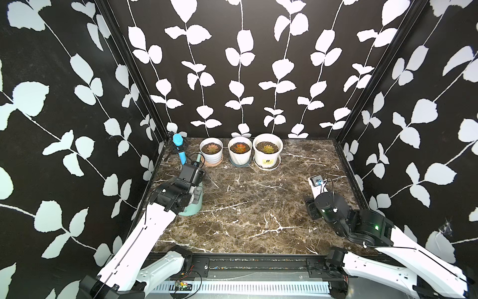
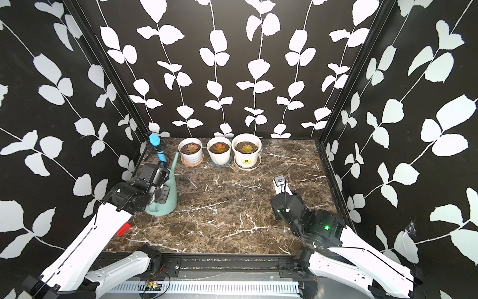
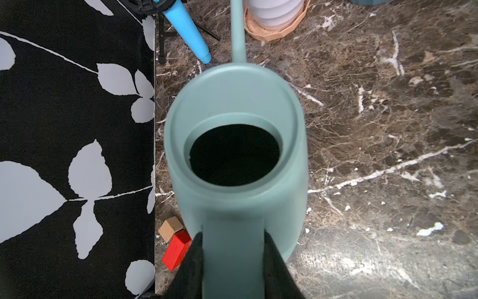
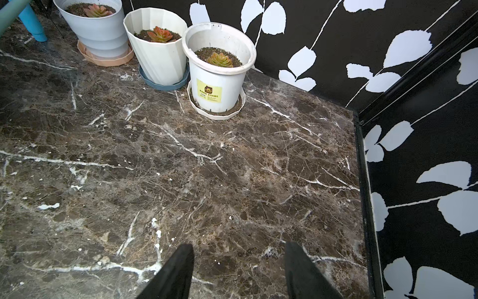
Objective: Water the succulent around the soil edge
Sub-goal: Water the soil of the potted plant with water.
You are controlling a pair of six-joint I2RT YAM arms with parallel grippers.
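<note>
Three succulents grow in white pots along the back wall: a pinkish one (image 1: 211, 148), an orange one (image 1: 240, 148) and a yellow-green one (image 1: 267, 148). A pale green watering can (image 1: 192, 207) stands at the table's left side. Its thin spout (image 3: 237, 28) points toward the leftmost pot (image 3: 274, 13). My left gripper (image 3: 232, 234) is shut on the can's handle, a black finger on each side. My right gripper (image 4: 239, 246) hangs open over bare marble at the right side, with nothing between its fingers. The pots are far ahead of it.
Each pot sits in a saucer. A blue cone-shaped object (image 1: 178, 145) on a black stand occupies the back left corner, just beside the spout. A red block (image 3: 177, 249) and a tan block (image 3: 170, 229) lie by the left wall. Patterned walls enclose three sides of the marble table (image 1: 258, 207).
</note>
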